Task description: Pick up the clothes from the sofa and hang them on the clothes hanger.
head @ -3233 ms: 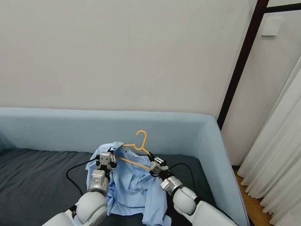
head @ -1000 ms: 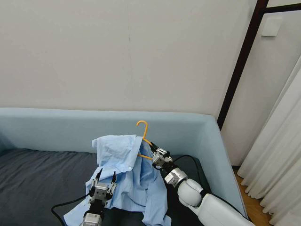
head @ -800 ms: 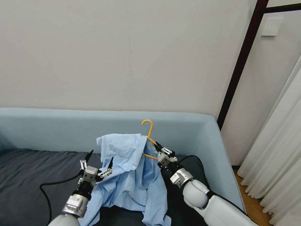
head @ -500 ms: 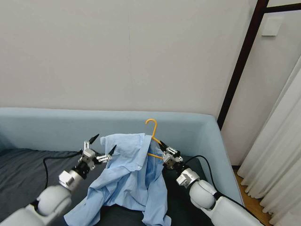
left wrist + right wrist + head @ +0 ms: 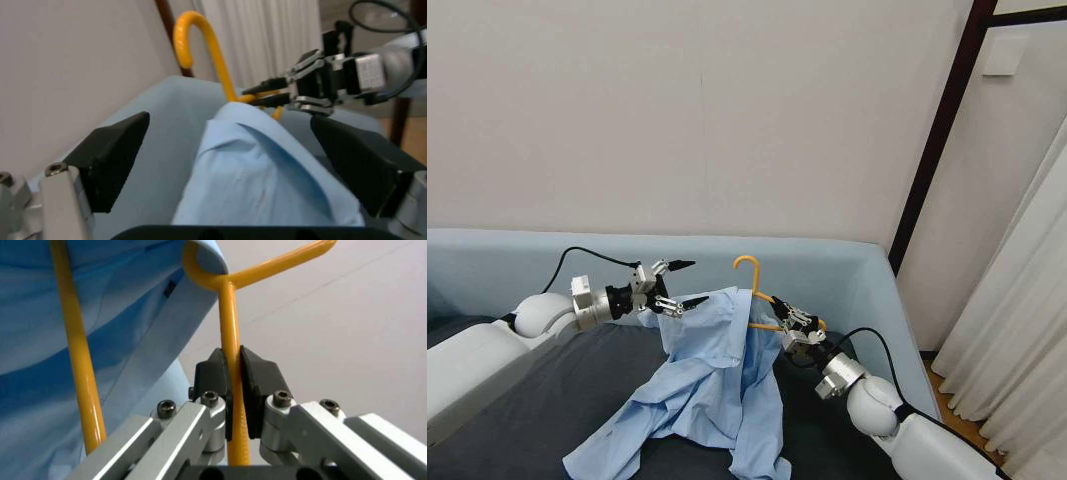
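Yellow-orange hanger (image 5: 756, 285): held up above the pale blue sofa (image 5: 527, 265), hook uppermost, with its frame pinched tight between the fingers of the right gripper (image 5: 787, 318). Light blue shirt (image 5: 717, 365): draped over the hanger, lower part trailing onto the dark seat cushion (image 5: 547, 390). Left gripper (image 5: 689, 282): fingers spread wide, holding nothing, just beside the shirt's raised shoulder.
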Motion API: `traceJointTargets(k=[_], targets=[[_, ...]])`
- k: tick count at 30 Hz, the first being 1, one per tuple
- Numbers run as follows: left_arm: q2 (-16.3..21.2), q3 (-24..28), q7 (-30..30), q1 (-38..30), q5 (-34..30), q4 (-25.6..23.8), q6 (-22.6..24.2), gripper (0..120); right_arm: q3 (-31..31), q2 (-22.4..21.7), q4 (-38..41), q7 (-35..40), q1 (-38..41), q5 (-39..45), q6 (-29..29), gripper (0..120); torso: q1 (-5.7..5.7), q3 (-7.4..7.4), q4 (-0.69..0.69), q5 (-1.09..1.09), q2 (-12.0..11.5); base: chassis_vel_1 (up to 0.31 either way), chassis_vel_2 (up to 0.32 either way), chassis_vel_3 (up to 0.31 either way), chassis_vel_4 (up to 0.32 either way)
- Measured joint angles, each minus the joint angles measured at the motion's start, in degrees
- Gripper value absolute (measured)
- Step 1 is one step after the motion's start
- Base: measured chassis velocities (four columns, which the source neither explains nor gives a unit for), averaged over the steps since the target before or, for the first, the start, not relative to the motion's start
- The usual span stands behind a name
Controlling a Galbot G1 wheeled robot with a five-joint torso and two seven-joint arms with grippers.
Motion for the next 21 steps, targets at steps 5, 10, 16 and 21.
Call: traceJointTargets(k=[5,10,16,21], targets=[[-2.4,2.0,12.1,-4.7,0.5,5.2,6.2,100,1.1,0.2,0.0,0.1,-0.8,-1.0,1.0,4,0.0,0.0,-0.02,0.0,0.0,0.0,0.0,0.0,0.0],[-3.9,4.6,16.0,-8.1,1.6,10.6,7.9,100,1.2,0.5,0.1,0.0,-0.6,-1.3,1.7,4,0.0,-0.01,0.01,-0.01,0.0,0.0,0.0,0.0,0.0],[-5.7,5.9,17.5,-9.2,2.0,13.9,8.5,98,1.1,0.6,0.3,-0.4,-0.2,-2.5,3.0,4,0.0,-0.01,0.0,-0.01,0.0,0.0,0.0,0.0,0.0],[-7.2,6.7,18.5,-9.7,2.6,15.7,9.1,81,1.4,0.4,0.2,-0.6,0.0,-3.6,4.8,4,-0.01,-0.01,-0.01,0.0,0.0,0.0,0.0,0.0,0.0]])
